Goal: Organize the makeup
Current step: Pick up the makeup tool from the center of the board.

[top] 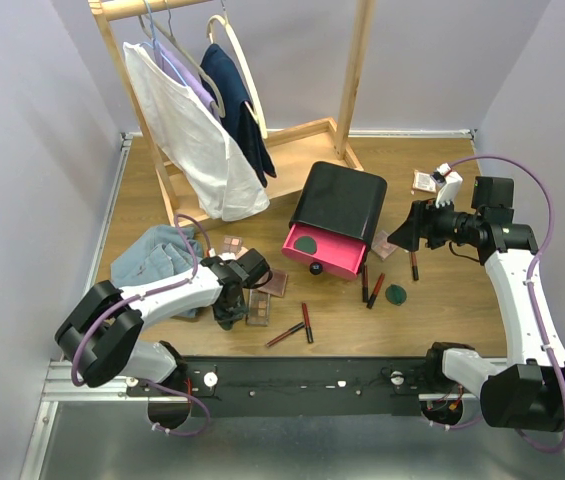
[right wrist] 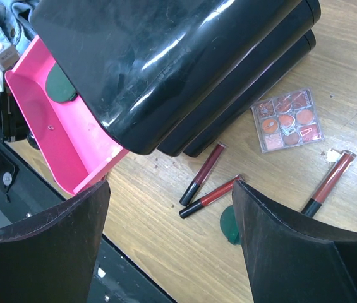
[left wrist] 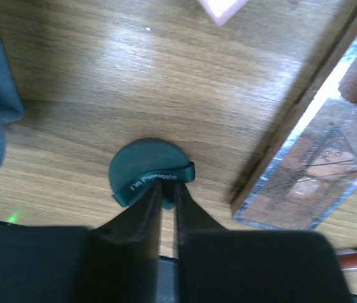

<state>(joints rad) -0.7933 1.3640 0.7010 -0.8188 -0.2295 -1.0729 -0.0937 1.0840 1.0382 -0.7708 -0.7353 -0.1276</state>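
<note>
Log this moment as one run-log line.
left jaws: shut on green compact | right jaws: open, empty, beside black box | pink drawer: open, second compact inside

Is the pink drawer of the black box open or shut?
Open: the pink drawer sticks out from the black box, with one dark green compact lying inside.

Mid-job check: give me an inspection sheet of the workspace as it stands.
Surface: wooden table, makeup scattered across it.
Job's things: drawer compact lies in the open pink drawer; loose compact, lip tubes and palettes lie on the wood.
Clutter: blue cloth bunched near the left arm.
Grippers: left gripper shut on held compact; right gripper open, empty.
Cables: purple cables loop off both arms; no snag seen.
Surroundings: clothes rack with garments behind the black box.
</note>
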